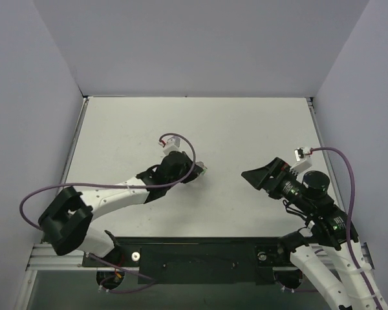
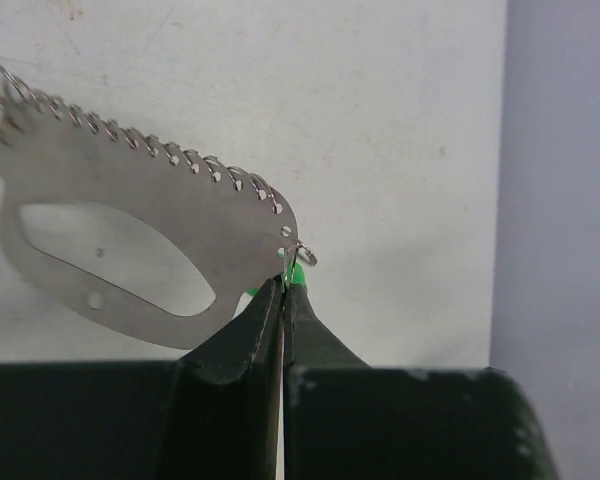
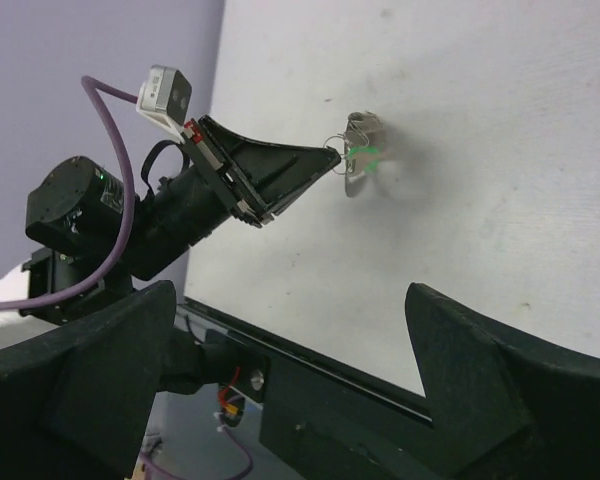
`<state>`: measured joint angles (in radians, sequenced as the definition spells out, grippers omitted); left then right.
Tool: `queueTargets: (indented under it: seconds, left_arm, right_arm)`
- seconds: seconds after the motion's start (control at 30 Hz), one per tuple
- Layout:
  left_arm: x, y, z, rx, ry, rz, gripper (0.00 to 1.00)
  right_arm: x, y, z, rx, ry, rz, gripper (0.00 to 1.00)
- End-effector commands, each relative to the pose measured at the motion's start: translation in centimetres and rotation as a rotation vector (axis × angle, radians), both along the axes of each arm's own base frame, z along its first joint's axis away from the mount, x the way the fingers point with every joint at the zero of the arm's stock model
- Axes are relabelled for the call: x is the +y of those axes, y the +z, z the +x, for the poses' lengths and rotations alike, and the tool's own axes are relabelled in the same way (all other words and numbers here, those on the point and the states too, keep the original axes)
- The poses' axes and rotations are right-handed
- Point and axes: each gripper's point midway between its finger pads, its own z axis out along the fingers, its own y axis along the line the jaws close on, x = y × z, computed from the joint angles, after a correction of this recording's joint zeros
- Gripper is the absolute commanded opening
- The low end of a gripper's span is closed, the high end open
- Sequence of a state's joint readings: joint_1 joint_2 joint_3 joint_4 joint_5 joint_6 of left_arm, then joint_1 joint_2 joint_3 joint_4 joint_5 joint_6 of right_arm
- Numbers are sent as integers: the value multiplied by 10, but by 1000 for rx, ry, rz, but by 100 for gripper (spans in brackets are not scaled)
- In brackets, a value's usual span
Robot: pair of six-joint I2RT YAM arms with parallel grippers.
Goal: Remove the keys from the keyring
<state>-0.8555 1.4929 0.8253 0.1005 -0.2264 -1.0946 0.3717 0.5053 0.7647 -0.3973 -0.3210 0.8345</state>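
Observation:
The grey keyring point(image 2: 130, 210), an oblong loop with small wire rings along its wavy edge, fills the left of the left wrist view. The key's green head point(image 2: 295, 273) shows at the ring's right end, beside a small wire ring point(image 2: 306, 253). My left gripper point(image 2: 283, 287) is shut, with a small wire ring pinched between its tips. In the top view the left gripper point(image 1: 198, 172) is at the table's middle. In the right wrist view the keyring point(image 3: 357, 165) hangs at the left gripper's tip point(image 3: 328, 160). My right gripper point(image 1: 248, 175) is open, empty and well to the right of the keyring.
White table point(image 1: 246, 129) with grey walls on three sides. The right gripper's fingers point(image 3: 475, 350) show in its wrist view, below the left arm and its purple cable point(image 3: 115, 110). A black rail point(image 1: 194, 248) runs along the near table edge.

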Motion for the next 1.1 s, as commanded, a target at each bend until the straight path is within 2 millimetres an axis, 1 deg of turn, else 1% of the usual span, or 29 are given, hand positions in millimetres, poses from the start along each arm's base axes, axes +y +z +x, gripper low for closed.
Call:
queueTargets:
  seconds: [0.0, 0.03, 0.07, 0.1, 0.13, 0.17, 0.2, 0.23, 0.27, 0.3, 0.33, 0.37, 0.5, 0.53, 0.57, 0.63, 0.67, 0.7, 0.73, 0.77, 0.8, 0.83, 0.87, 0.9, 0.93, 0.97, 1.0, 1.03, 1.07]
  left_arm:
    - [2, 62, -16, -114, -33, -108, 0]
    - [5, 76, -21, -140, -42, -130, 0]
    - [7, 81, -24, -145, -47, -131, 0]
    - [10, 94, -27, -160, -42, -152, 0]
    - [13, 95, -31, -150, -38, -142, 0]
    - [17, 110, -33, -164, -18, -170, 0]
    - [21, 108, -37, -147, -11, -155, 0]
    - [23, 122, -41, -160, -5, -193, 0]
    - [24, 129, -43, -171, -2, -212, 0]
    - [24, 142, -49, -183, -2, -249, 0]
    - [26, 148, -50, -191, 10, -260, 0]
    - [26, 158, -55, -196, 12, -294, 0]
    - [29, 179, -62, -185, 55, -356, 0]
    - [30, 184, -63, -178, 74, -376, 0]
    - [30, 185, -65, -164, 84, -388, 0]
    - [32, 185, -66, -122, 132, -408, 0]
    - [34, 184, -65, -86, 168, -427, 0]
    - [33, 183, -66, -71, 178, -439, 0]
    - [33, 184, -66, -47, 198, -477, 0]
    - [31, 184, -65, -37, 206, -492, 0]
    - [30, 186, -65, -19, 222, -524, 0]
    - [30, 186, -64, -11, 231, -535, 0]
    - [31, 187, -64, 1, 255, -550, 0]
    - [33, 188, -63, 10, 270, -556, 0]
    - [37, 185, -62, 26, 302, -550, 0]
    - [40, 183, -63, 32, 315, -546, 0]
    - [43, 184, -61, 34, 334, -562, 0]
    - [44, 184, -62, 32, 336, -564, 0]
    - [46, 183, -63, 31, 341, -566, 0]
  right_arm:
    - [19, 50, 0, -142, 58, 210, 91]
    - [21, 56, -3, -152, 69, 248, 91]
    - [23, 65, -4, -180, 76, 273, 90]
    - [24, 70, -6, -190, 81, 298, 89]
    - [24, 77, -7, -213, 82, 318, 88]
    - [24, 81, -7, -216, 76, 337, 87]
    - [23, 87, -8, -235, 76, 353, 86]
    - [21, 90, -7, -233, 56, 378, 85]
    - [22, 99, -7, -263, 58, 405, 84]
    - [20, 102, -7, -255, 41, 444, 83]
    - [20, 111, -10, -267, 41, 490, 82]
    - [18, 113, -7, -270, 19, 510, 80]
    - [13, 129, -11, -293, -22, 607, 75]
    - [15, 132, -14, -289, -15, 617, 74]
    - [13, 134, -12, -289, -34, 623, 73]
    - [24, 134, -15, -266, 0, 632, 69]
    - [27, 132, -9, -254, -18, 620, 68]
    - [38, 130, -15, -234, 24, 616, 65]
    - [42, 123, -6, -222, -8, 588, 63]
    - [56, 120, -16, -196, 47, 579, 61]
    - [57, 116, -6, -203, -6, 552, 60]
    - [71, 118, -18, -196, 49, 549, 59]
    - [77, 117, -14, -205, 24, 517, 59]
    - [88, 115, -22, -199, 56, 498, 59]
    - [92, 116, -20, -211, 34, 466, 59]
    - [102, 113, -28, -202, 66, 448, 59]
    - [104, 111, -23, -203, 34, 425, 58]
    - [109, 109, -26, -195, 43, 416, 55]
    - [112, 105, -22, -181, 18, 407, 54]
